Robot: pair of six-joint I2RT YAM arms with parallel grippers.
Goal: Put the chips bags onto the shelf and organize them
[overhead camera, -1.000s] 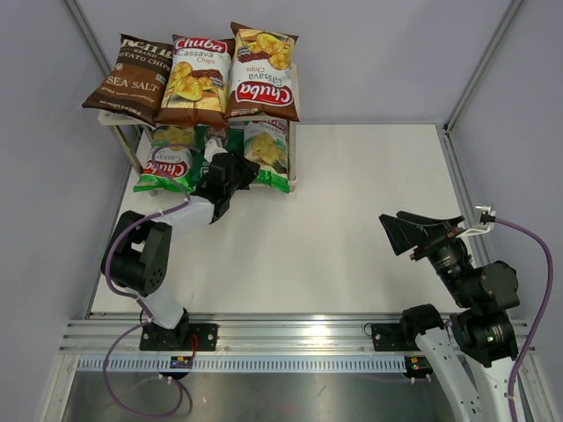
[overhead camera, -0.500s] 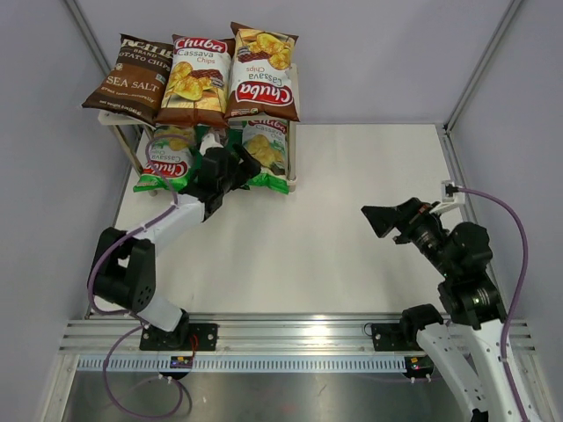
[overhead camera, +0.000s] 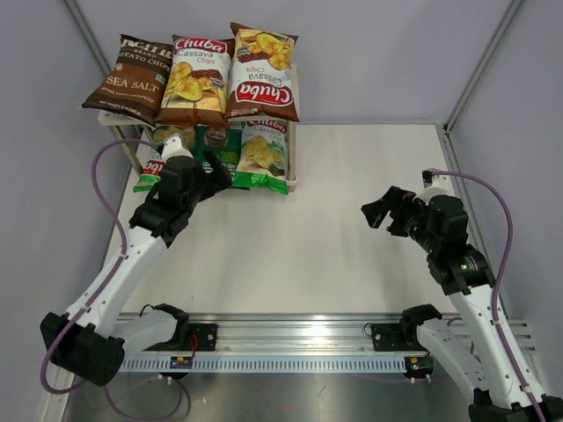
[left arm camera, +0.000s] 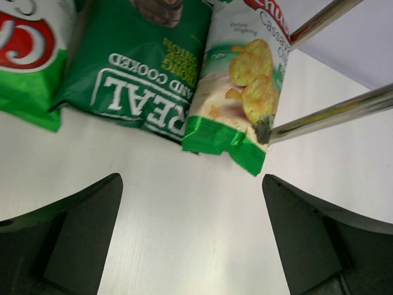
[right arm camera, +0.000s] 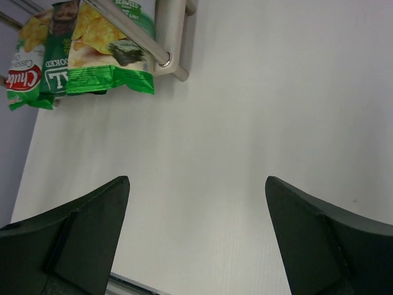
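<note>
1. The small two-tier shelf of pale cream boards on thin silver legs stands at the far left corner of the white table.
2. Three glossy chips bags are laid side by side on its top board: the dark brown "Sea Salt" bag and two brown-and-white Chuba bags.
3. Three more are set in the lower level: a green Chuba bag at the left, the dark green "REAL" bag in the middle, and a second green Chuba bag at the right.
4. The left fingers are spread wide and hold nothing. The right fingers are likewise released and empty, over bare table.
5. The lower bags lie directly ahead of the left fingers, their long axes running into the shelf and their near ends jutting past its front.
6. The "REAL" bag sits askew, its edge tucked under the right green bag.
7. The left arm is just beside this row, while the right arm is well apart from it. Any straightening is therefore judged to fall to the left arm.
8. All six bags are judged placed, with only tidying left.
</note>
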